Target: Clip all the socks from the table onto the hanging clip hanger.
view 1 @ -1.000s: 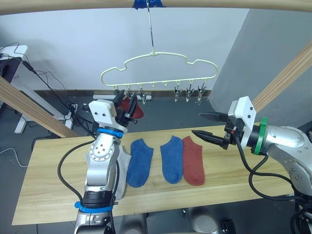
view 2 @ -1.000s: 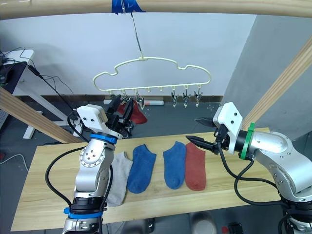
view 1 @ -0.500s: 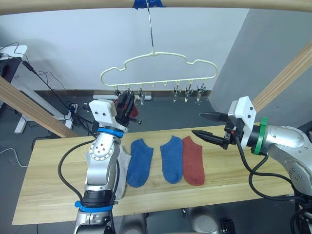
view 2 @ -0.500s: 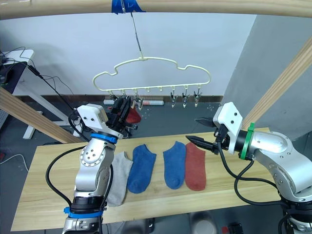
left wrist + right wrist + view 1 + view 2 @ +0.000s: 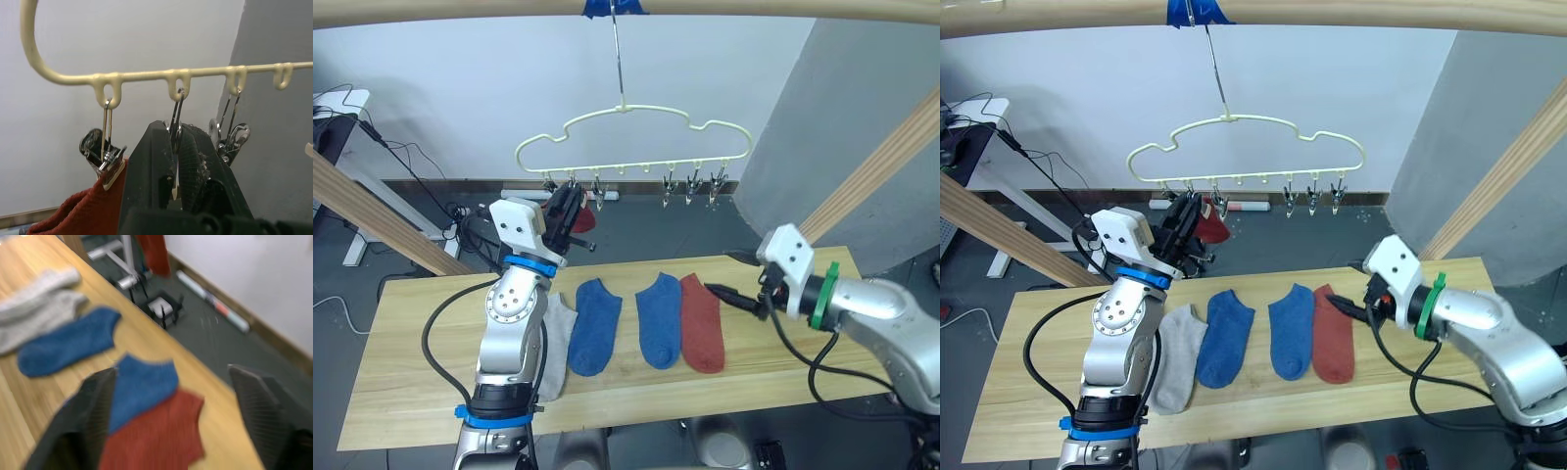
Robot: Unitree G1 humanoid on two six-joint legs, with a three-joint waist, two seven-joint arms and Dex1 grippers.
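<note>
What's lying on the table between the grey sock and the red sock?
Two blue socks, side by side between the grey sock and the red sock; the right eye view shows this.

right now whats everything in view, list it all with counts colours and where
clip hanger: one, pale yellow, hanging by its hook from the wooden pole overhead
rust-red sock: one, clipped at the hanger's left end
grey socks: two, overlapping, left end of the row on the table
blue socks: two, mid-row
rust-red sock on table: one, right end of the row, touching a blue one
left gripper: raised at the hanger's left clips, fingers shut on a clip
right gripper: fingers open above the table's red sock
</note>
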